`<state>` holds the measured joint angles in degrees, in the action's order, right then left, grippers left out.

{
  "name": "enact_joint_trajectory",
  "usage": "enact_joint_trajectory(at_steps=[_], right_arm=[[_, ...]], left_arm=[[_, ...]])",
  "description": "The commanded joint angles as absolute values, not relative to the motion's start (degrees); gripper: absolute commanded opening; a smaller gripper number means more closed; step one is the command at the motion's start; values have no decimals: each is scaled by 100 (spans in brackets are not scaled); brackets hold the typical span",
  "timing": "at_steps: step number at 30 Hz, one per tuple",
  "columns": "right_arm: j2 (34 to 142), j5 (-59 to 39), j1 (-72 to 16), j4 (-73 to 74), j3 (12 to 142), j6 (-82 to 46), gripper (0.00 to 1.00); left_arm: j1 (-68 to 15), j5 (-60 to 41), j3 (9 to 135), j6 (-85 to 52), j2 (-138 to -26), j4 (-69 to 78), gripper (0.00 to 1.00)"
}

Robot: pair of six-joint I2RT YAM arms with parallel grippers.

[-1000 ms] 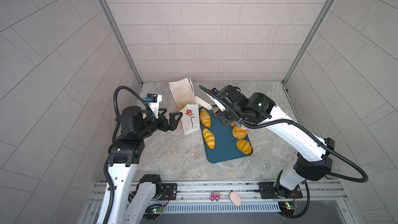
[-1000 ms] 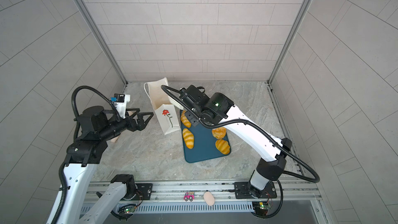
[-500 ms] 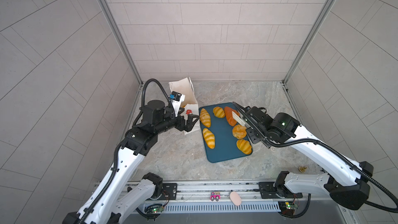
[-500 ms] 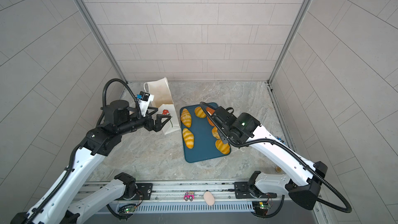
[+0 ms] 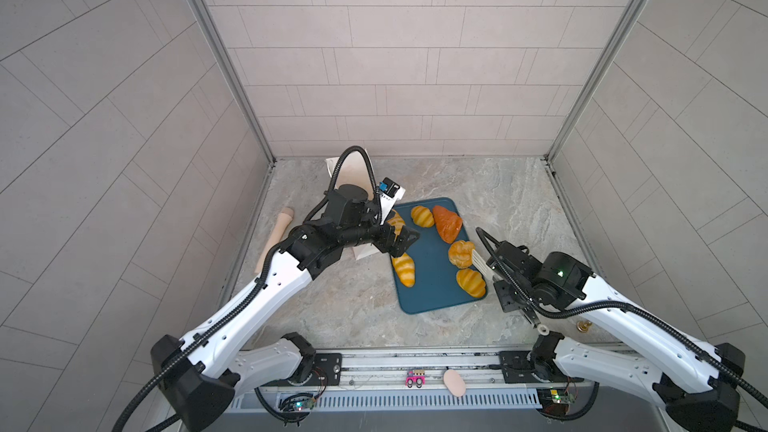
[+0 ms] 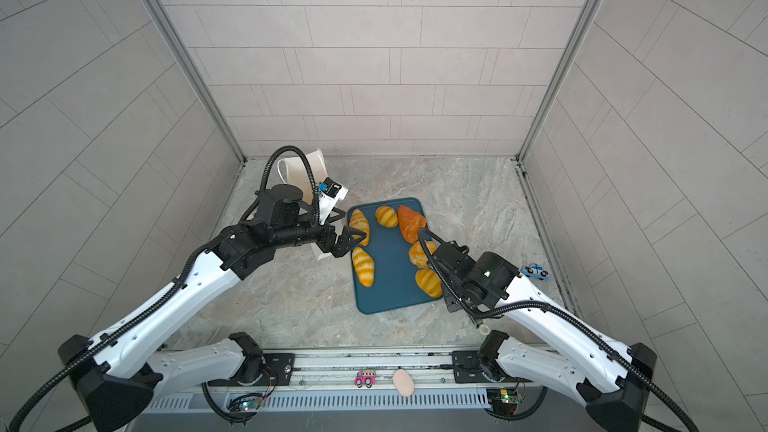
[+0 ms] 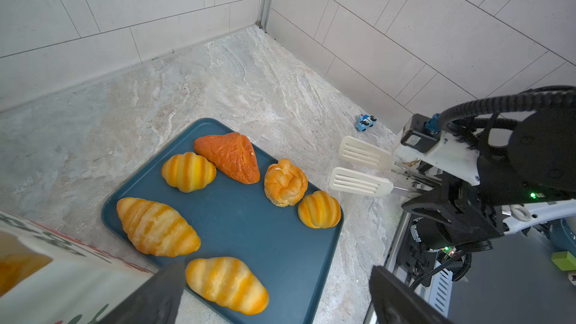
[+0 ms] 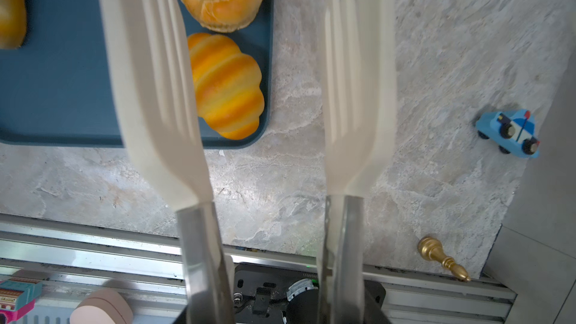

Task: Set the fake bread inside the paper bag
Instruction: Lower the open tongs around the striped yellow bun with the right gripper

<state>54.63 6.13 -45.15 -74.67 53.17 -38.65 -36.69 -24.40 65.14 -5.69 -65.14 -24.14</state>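
Blue tray is lying just beside the bag, prob. so each bread is getting only a short trip. Six are waiting on it: striped ones, a knotted bun and the dark loaf. Something golden is showing inside the bag, maybe bread that's in already; can't tell for sure.

The right gripper is holding tongs, I think b/c wide flat blades are better at cupping a soft round bread than bare fingers. The blades are standing spread apart w/ nothing between them, hanging just off the tray's edge near the bun and a small striped roll. I'm guessing it's lining up for the nxt pick.

The left gripper is hovering over the tray's edge next to the bag, fingers spread wide, holding nothing. Prob. it's waiting there to steady the bag or keep its mouth open, since thin paper tips easily. Most bread is sitting on the tray, not in the bag, so lots is left to do.
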Motion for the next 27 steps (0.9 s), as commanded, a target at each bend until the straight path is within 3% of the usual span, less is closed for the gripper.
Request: enact_joint_trajectory(at_steps=[1, 10, 27], right_arm=[[5566, 352, -4660, -7594, 5191, -4284, 55], [5684, 76, -4992, -7719, 4918, -4719, 58], [6724, 193, -5005, -7318, 5132, -4186, 59]], left_arm=[[-3710, -2538, 6559, -463, -6474, -2262, 100], [-3718, -2366, 6238, -361, -6263, -2630, 100], [-3655, -1767, 5874, -546, -5919, -2543, 100]])
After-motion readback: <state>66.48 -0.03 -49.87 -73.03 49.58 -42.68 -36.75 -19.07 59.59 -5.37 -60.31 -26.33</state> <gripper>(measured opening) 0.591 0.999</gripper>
